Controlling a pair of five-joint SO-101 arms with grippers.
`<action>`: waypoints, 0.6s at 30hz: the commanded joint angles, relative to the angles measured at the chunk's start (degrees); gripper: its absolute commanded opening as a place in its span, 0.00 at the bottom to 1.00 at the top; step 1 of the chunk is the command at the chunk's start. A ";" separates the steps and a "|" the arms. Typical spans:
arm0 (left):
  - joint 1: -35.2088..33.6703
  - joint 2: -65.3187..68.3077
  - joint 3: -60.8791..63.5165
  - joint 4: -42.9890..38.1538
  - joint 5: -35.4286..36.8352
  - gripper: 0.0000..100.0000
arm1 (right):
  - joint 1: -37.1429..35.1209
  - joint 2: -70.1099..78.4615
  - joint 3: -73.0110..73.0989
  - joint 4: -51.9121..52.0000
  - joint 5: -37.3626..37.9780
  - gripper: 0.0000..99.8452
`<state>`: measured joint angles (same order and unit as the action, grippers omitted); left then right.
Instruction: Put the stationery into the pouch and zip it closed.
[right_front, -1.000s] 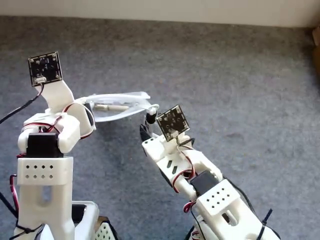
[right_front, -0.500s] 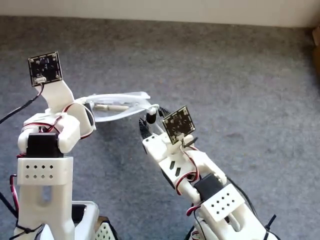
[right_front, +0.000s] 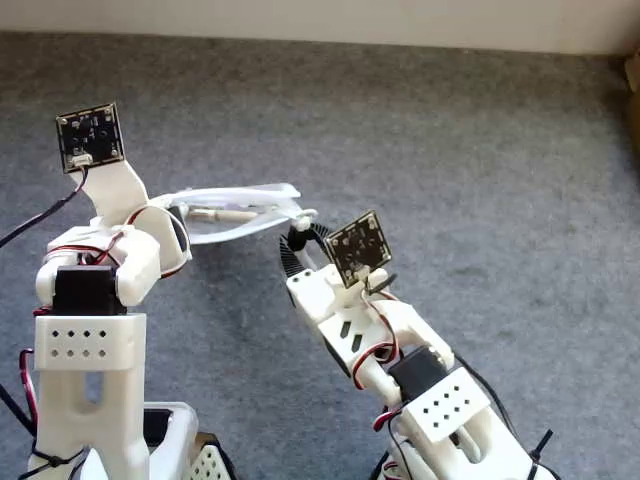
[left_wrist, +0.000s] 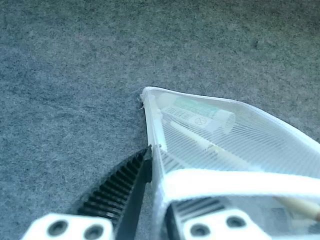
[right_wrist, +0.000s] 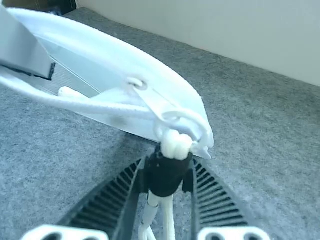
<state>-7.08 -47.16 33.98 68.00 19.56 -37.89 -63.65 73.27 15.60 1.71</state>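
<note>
- Pouch: translucent white mesh, seen at about 10 o'clock from the centre of the high view, over the grey carpet. Its long axis runs roughly from 9 o'clock to 3 o'clock, with one arm at each end. Whether it rests fully on the carpet cannot be told.
- Stationery: inside the pouch, visible through the mesh. It includes a short white tube with a green band, a slim white pen just beside the tube, and the tip of a wooden stick nearer the gripper.
- Left gripper: at the 9 o'clock end of the pouch. The fingers are closed almost together and pinch the pouch's edge seam, so that the mesh wall lies between the black ribbed pads.
- Right gripper: at the 4 o'clock corner of the pouch. The fingers are drawn in tight on the black toggle of the zip pull.
- White knot: touching the toggle, where the cord meets the loop that leads to the slider on the pouch's rim.
- Zip: how far it is closed cannot be told.
- Pale wall: a strip along the 12 o'clock edge of the high view, well apart from the pouch.
</note>
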 joint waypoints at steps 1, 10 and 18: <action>-1.10 -1.19 -0.40 -1.41 -0.09 0.01 | 0.66 -1.63 -3.30 -1.36 0.88 0.09; -1.10 -1.19 -0.40 -1.41 -0.09 0.01 | 1.71 -1.63 -3.65 -1.45 0.35 0.14; -1.10 -1.19 -0.40 -1.49 -0.09 0.01 | 2.33 -1.63 -3.74 -1.45 0.53 0.15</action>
<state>-7.08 -47.16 33.98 68.00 19.56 -36.22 -63.65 73.27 15.60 1.71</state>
